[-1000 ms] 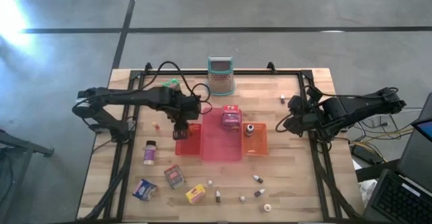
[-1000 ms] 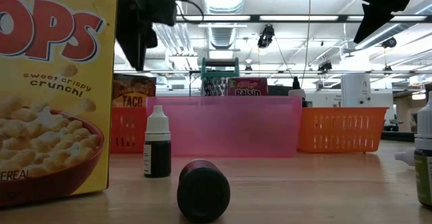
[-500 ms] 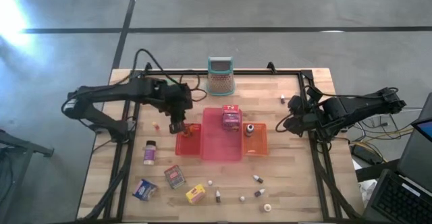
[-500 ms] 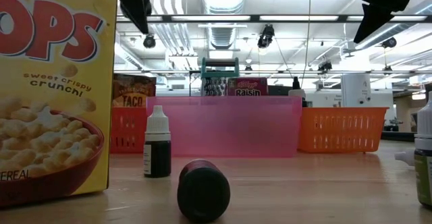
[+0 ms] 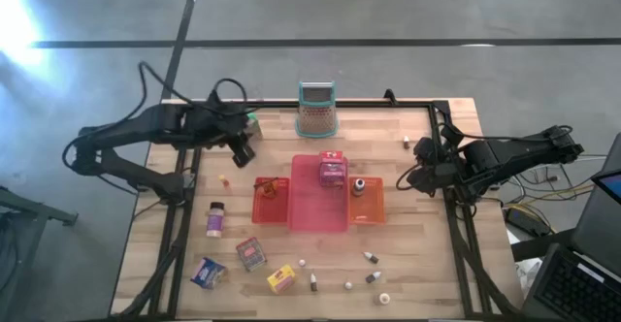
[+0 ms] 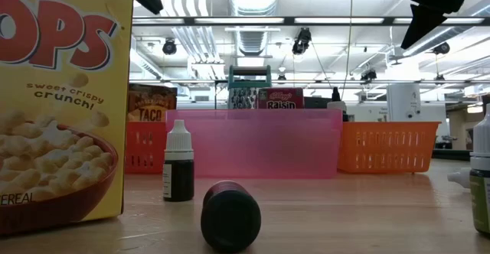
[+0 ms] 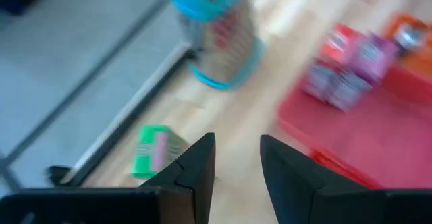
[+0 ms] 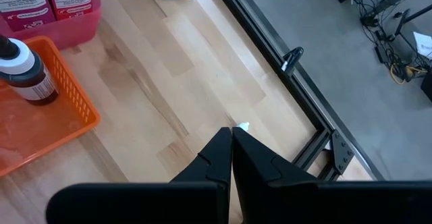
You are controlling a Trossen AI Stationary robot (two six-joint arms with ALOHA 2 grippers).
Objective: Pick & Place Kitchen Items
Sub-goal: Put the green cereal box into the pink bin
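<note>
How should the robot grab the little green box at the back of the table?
Probably from straight above. The green box sits alone on the table beside the back rail, with nothing touching it. The fingers could drop down along its two longer sides and squeeze across the narrow width. The left gripper is open and closest to it.

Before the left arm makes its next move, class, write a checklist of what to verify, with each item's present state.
1. Left gripper open: ok.
2. Nothing held between its fingers: ok.
3. Green box in the left wrist view, nothing touching it: ok.
4. Left gripper directly above the green box: not ok; the high view shows it beside the box.
5. Right gripper out of the way at the table's right side, shut and empty: ok.
</note>
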